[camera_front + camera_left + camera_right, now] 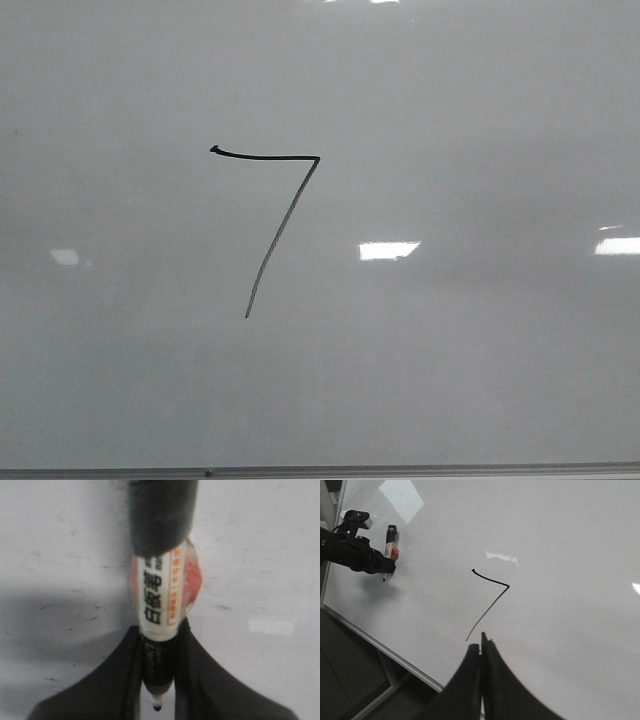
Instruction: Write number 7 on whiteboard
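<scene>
A black hand-drawn number 7 (282, 215) stands on the glossy pale whiteboard (480, 350), with a short top stroke and a long slanted downstroke that thins out. It also shows in the right wrist view as the number 7 (490, 597). My left gripper (157, 680) is shut on a marker (159, 605) with a white label and black nib end, held just off the whiteboard (60, 555). From the right wrist view the left gripper (384, 571) sits far to the side of the 7, near the board's corner. My right gripper (481, 647) is shut and empty above the whiteboard (570, 555).
A thin metal edge strip (400, 469) runs along the board's near side. In the right wrist view the frame strip (380, 647) borders dark floor and a stand leg (387, 670). Bright light reflections (388, 250) lie on the board.
</scene>
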Robot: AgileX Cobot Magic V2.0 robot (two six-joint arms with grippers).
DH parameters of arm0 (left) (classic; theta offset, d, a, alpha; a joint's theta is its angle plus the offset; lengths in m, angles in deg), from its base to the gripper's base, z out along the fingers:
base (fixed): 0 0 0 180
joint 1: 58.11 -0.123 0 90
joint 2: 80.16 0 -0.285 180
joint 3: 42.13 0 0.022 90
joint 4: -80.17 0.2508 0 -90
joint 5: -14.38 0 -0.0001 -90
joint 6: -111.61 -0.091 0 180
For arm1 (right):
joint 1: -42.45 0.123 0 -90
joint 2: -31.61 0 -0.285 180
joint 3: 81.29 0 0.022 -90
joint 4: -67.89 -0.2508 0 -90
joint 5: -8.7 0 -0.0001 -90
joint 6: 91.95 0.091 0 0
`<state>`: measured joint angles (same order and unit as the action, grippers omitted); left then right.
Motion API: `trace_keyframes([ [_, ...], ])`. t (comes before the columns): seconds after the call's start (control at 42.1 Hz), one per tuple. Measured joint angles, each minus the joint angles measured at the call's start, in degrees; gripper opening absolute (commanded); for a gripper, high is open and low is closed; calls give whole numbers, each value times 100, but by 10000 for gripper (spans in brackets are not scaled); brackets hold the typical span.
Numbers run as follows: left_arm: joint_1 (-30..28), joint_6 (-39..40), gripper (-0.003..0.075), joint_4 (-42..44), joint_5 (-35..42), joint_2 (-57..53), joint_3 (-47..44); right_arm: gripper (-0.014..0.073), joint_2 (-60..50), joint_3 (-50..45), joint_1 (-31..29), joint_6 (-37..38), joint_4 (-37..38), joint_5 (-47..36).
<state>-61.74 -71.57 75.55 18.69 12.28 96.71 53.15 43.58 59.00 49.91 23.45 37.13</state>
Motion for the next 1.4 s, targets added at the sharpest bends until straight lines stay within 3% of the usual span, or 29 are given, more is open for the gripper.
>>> trace_keyframes([
  [0.166, 0, 0, 279, 13, -37, 19, 11, -68, 0, 0, 0, 0, 0, 0],
  [0.309, 0, 0, 388, 13, -39, 19, 18, -68, 0, 0, 0, 0, 0, 0],
  [0.688, 0, 0, 402, 83, -431, -550, 48, -68, 0, 0, 0, 0, 0, 0],
  [0.926, 0, 0, 319, 128, -770, -2132, -242, -68, 0, 0, 0, 0, 0, 0],
  [1.211, 0, 0, -23, 128, -1204, -4390, -1057, -68, 0, 0, 0, 0, 0, 0],
  [1.401, 0, 0, -20, 128, -1704, -5578, -1145, -68, 0, 0, 0, 0, 0, 0],
])
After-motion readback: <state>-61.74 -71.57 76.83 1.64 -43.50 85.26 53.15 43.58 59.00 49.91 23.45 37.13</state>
